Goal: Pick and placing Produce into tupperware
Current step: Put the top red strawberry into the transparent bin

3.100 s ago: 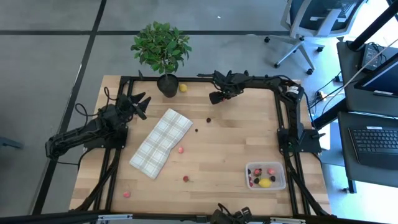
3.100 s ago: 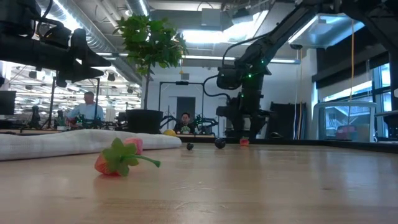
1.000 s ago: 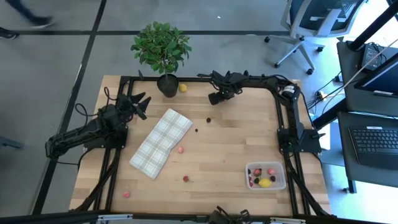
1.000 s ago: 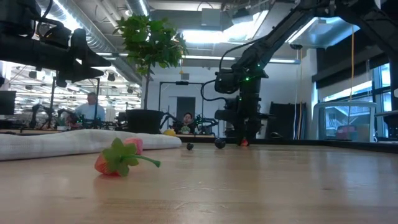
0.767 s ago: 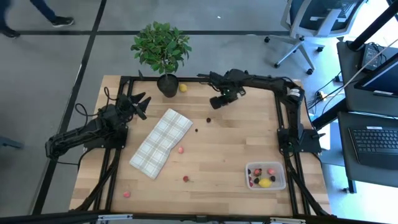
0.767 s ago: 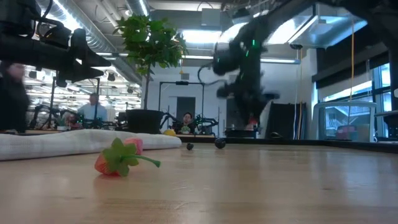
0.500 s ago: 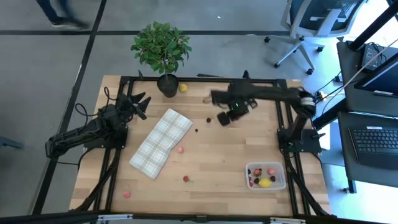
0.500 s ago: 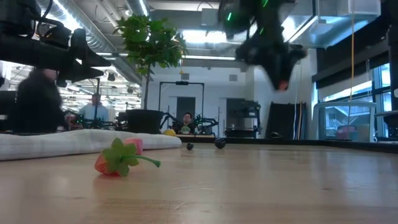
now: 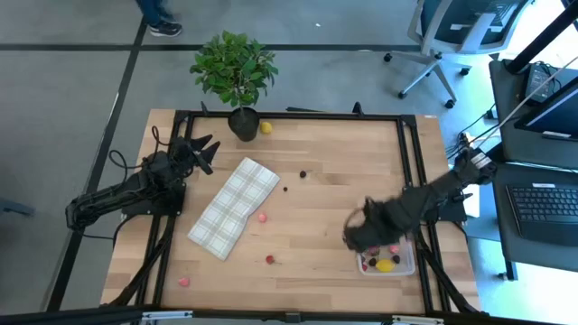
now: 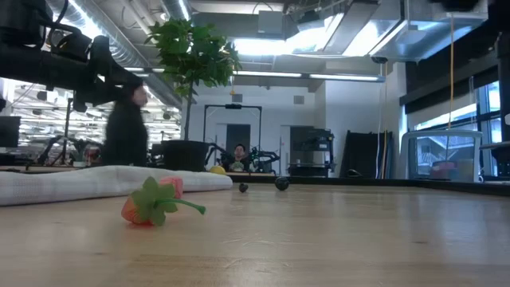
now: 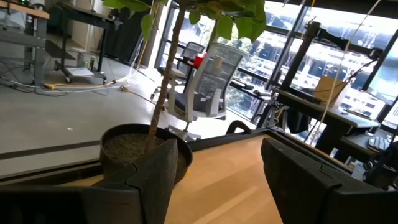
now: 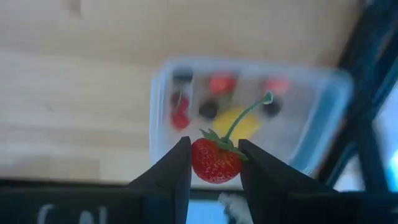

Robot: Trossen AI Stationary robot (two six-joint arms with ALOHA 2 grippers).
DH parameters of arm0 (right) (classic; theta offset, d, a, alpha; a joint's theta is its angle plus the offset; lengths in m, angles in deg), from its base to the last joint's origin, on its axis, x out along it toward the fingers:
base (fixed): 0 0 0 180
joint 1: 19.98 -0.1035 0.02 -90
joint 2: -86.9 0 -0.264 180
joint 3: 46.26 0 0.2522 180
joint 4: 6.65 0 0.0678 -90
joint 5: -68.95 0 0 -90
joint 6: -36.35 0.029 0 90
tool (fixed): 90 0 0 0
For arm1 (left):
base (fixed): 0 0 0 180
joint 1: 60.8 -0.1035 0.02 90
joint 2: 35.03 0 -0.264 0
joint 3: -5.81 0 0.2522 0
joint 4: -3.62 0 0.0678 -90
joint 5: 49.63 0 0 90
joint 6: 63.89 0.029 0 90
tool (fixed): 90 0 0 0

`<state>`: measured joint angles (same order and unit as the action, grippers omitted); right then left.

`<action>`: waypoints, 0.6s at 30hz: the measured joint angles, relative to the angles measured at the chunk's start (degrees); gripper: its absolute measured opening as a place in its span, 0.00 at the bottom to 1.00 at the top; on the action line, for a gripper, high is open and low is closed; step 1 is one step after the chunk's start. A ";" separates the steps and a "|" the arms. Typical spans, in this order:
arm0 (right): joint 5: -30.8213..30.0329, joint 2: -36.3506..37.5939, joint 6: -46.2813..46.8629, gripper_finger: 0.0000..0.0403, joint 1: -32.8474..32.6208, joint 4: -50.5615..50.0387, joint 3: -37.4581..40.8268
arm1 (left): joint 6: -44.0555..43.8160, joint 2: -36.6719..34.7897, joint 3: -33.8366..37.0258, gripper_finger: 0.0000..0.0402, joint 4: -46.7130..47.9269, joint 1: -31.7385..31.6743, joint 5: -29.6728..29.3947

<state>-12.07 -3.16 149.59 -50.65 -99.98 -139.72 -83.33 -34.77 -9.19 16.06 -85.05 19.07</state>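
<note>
The right end effector, clamped on a strawberry, has travelled from the far table edge to above the tub; release comes next. The left end effector waits with fingers apart.

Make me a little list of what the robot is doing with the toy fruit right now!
right pincer: shut on a red strawberry, above the tub's edge
tub: clear, at the table's near right corner, already holding red, dark and yellow pieces
left pincer: open, empty, waiting beside the potted plant
cloth: plaid, flat on the table
loose fruit: lemon by the plant pot, two dark berries and three pink pieces spread over the table
</note>
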 joint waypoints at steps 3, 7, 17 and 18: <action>-0.22 0.11 7.79 0.30 -5.07 8.98 4.34 | 0.04 -0.01 0.00 0.56 0.00 0.00 -0.02; -0.31 0.11 13.91 0.30 -8.95 16.45 11.08 | 0.06 -0.01 0.00 0.56 0.00 0.00 -0.02; -0.42 0.08 12.05 0.30 -10.00 22.61 19.35 | 0.08 -0.01 0.00 0.56 0.00 0.02 -0.20; -0.19 0.08 11.65 0.30 -9.90 22.65 19.18 | 0.08 -0.01 0.00 0.56 0.00 -0.01 -0.22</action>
<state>-12.26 -3.07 161.24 -60.55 -77.33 -120.54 -83.25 -34.78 -9.19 16.06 -85.05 18.86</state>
